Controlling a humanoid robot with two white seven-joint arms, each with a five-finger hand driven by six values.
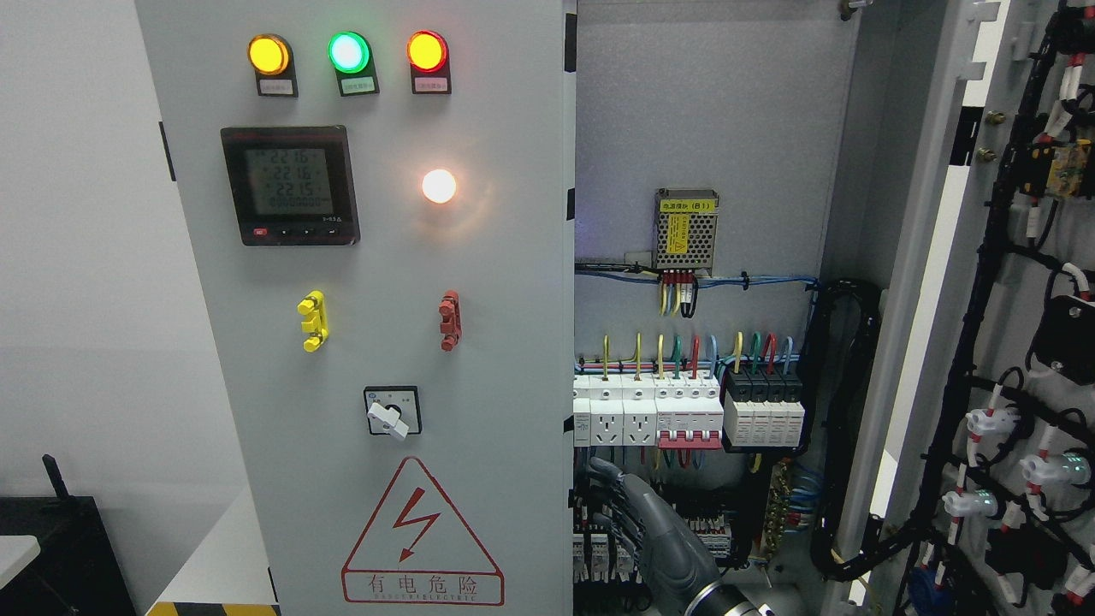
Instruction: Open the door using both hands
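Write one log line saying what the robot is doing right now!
right door: swung open | left door: closed | hand: fingers at left door's inner edge | other hand: unseen

Probably an electrical room (wired breaker cabinet (pixel 684 257)).

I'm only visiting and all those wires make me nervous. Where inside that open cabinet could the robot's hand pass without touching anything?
The bare grey back panel above the small mesh-covered power supply is free. Lower down it is crowded: breakers, coloured wires and a black cable bundle along the right. The robot's hand is already low, by the left door's edge.
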